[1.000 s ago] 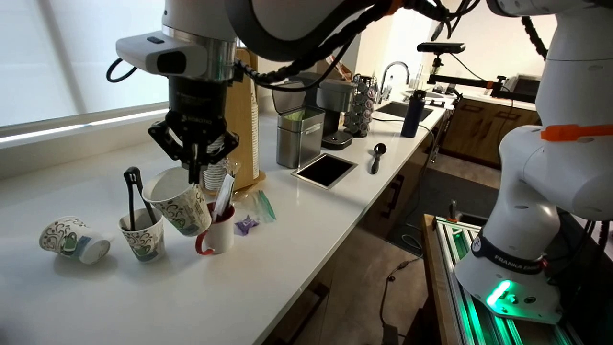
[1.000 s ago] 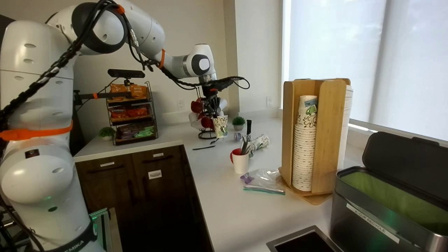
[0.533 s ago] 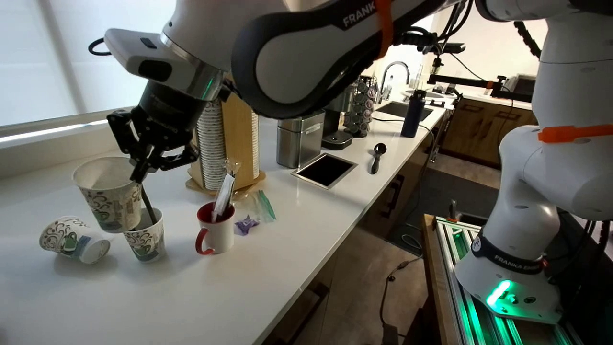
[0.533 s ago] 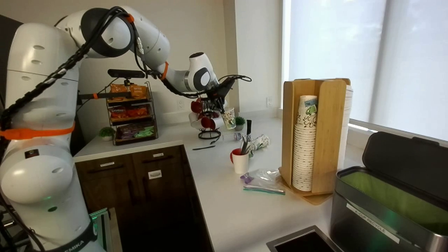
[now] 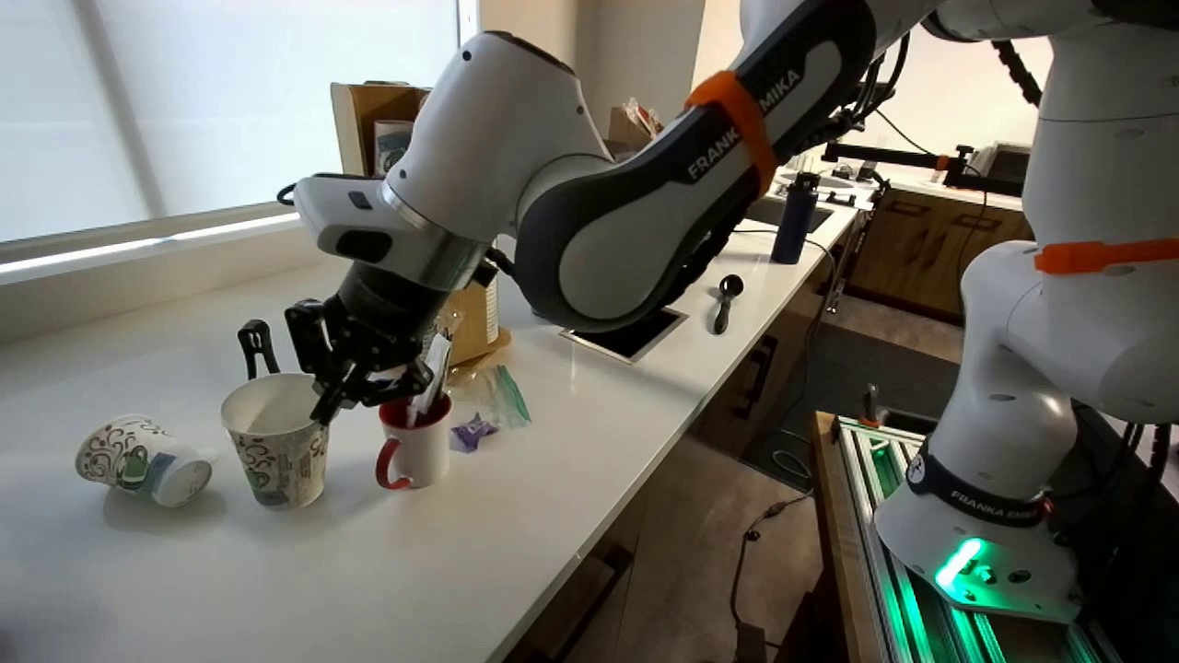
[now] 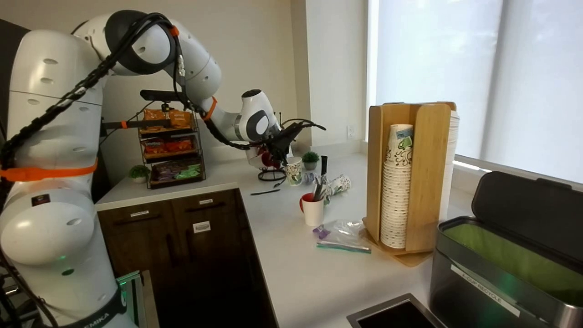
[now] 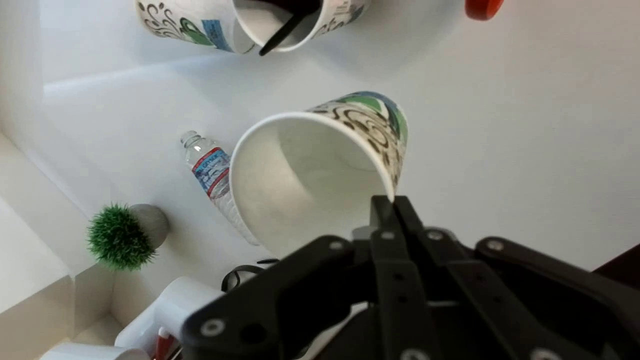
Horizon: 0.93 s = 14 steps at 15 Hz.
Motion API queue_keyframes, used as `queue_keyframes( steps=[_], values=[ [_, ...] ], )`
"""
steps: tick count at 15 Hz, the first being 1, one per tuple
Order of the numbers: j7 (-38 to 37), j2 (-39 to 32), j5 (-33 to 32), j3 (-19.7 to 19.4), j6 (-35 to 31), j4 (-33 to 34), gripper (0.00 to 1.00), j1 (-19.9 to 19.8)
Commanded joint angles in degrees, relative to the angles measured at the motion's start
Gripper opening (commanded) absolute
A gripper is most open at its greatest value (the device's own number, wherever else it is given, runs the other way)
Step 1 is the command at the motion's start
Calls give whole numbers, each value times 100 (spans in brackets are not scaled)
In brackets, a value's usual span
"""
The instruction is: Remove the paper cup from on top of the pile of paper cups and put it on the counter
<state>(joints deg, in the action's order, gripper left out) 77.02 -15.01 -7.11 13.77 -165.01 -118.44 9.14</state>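
Wrist view: the black gripper (image 7: 392,202) has its jaws clenched on the rim of a white paper cup (image 7: 320,180) printed with green and dark swirls; one wall is pinched between them, and the mouth gapes to their left here; a clear bottle (image 7: 212,167) lies on the far side of the cup from the jaws; a second cup (image 7: 335,20), holding a dark utensil (image 7: 286,31), is ahead of the jaws and apart from them; in both exterior views the held cup reaches down from the jaws, nearly upright, at or just above the white counter (image 6: 296,269); I cannot tell which; the pile of paper cups (image 6: 395,205) stands in a wooden holder (image 6: 426,182), well apart from the jaws; a red-handled mug (image 5: 426,458) is closer to them. By my judgement, removal from the pile is done and the carry nearly so; what remains is settling the base on the counter, parting the jaws and backing away.
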Motion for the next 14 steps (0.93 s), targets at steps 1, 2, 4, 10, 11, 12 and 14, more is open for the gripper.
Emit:
queue_keyframes(
  steps=[1, 2, 4, 10, 11, 12, 14],
  values=[
    [-117, -2, -108, 76, 2, -27, 4, -85],
    [-131, 12, -110, 71, 2, -42, 4, -89],
    [-186, -60, -137, 30, -28, 28, 1, -79],
    [-23, -838, 179, 242, -177, 375, 1, -450],
    [-90, -943, 131, 228, -110, 446, 1, -460],
    [-118, -1032, 104, 241, -105, 499, 1, -486],
    [-125, -1209, 64, 277, -109, 621, 1, -527]
  ],
)
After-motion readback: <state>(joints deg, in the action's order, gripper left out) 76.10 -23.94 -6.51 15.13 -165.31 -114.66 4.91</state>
